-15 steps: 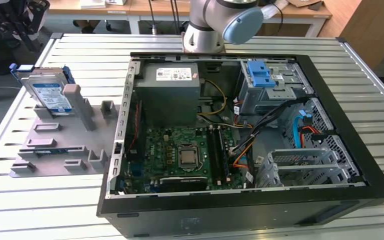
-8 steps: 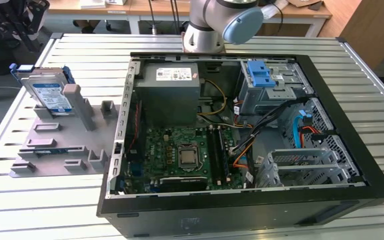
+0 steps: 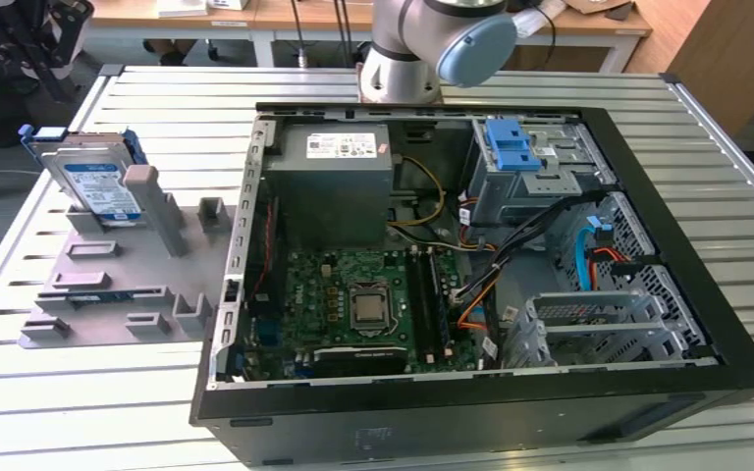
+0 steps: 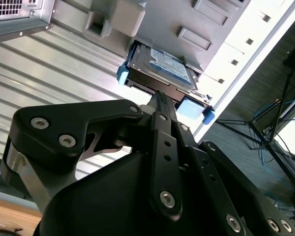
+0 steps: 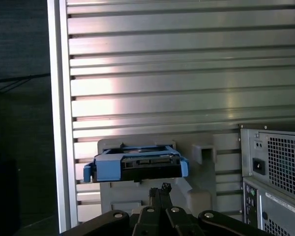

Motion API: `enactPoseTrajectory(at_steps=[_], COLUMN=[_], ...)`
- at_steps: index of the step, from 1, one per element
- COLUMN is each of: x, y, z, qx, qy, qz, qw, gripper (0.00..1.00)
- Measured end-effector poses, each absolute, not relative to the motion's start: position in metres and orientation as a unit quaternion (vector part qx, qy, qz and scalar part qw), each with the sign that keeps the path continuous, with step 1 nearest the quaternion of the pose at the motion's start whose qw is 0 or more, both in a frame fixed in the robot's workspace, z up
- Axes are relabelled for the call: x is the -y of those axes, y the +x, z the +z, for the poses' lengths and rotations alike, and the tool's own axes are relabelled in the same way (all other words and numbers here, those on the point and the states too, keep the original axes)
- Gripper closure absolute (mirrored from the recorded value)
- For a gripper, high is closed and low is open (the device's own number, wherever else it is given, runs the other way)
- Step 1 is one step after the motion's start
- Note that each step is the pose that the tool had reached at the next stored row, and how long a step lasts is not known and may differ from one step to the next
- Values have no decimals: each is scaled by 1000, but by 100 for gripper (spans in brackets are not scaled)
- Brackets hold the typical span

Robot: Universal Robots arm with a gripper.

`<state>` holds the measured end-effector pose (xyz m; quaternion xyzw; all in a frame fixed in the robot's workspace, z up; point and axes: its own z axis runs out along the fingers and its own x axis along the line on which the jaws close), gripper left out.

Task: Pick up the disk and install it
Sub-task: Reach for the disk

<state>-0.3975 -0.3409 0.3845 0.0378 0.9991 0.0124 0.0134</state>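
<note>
Exterior view, upper left of the frame: the disk (image 3: 99,186) leans in a grey holder (image 3: 89,294) beside the open computer case (image 3: 482,412). Second wrist view: the gripper (image 4: 159,98) has its fingers together and empty, not touching the disk.

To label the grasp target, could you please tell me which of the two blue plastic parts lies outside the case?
The carrier frame round the disk, standing on the grey fixture at the exterior view's left; the latch sits inside the case.

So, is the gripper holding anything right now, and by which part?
Nothing is held. The gripper is shut with nothing between its fingers, pointing at the disk but apart from it; the disk stands in the grey holder.
</note>
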Motion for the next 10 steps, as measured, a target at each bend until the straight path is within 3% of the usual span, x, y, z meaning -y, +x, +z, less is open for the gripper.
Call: enactPoseTrajectory(at_steps=[10], x=[339], y=[-413], z=[384], qx=[-999], qy=[38], qz=[12], qw=[13], gripper=[89])
